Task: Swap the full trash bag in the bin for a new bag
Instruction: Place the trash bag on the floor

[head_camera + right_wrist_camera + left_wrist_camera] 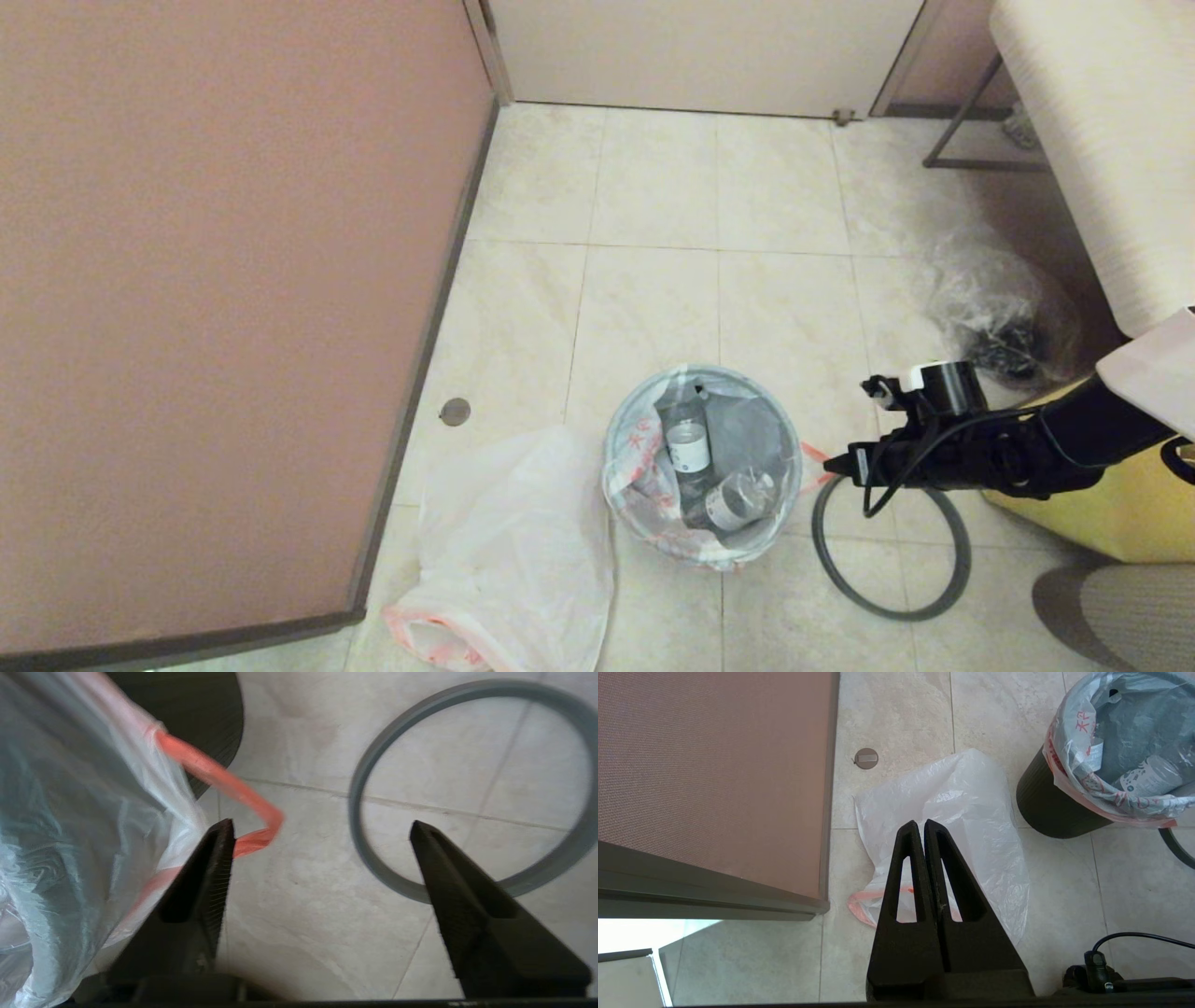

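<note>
The full trash bag (700, 457) sits in the black bin (1048, 805), its pink-red rim (219, 777) folded over the edge and clear bottles (689, 446) showing inside. My right gripper (321, 823) is open just right of the bin (205, 714); the loose rim strip lies against one finger (210, 882), with its loop poking between the jaws. The grey hoop (896, 616) lies flat on the floor under that arm. The new bag (509, 541) lies limp on the tiles left of the bin. My left gripper (920, 822) hangs shut and empty above the new bag (971, 826).
A brown partition (215, 308) walls off the left side, with a round floor stop (455, 412) beside it. A clear bag with black stuff (999, 313) and a yellow bag (1111, 513) stand at the right under a white bench (1111, 140).
</note>
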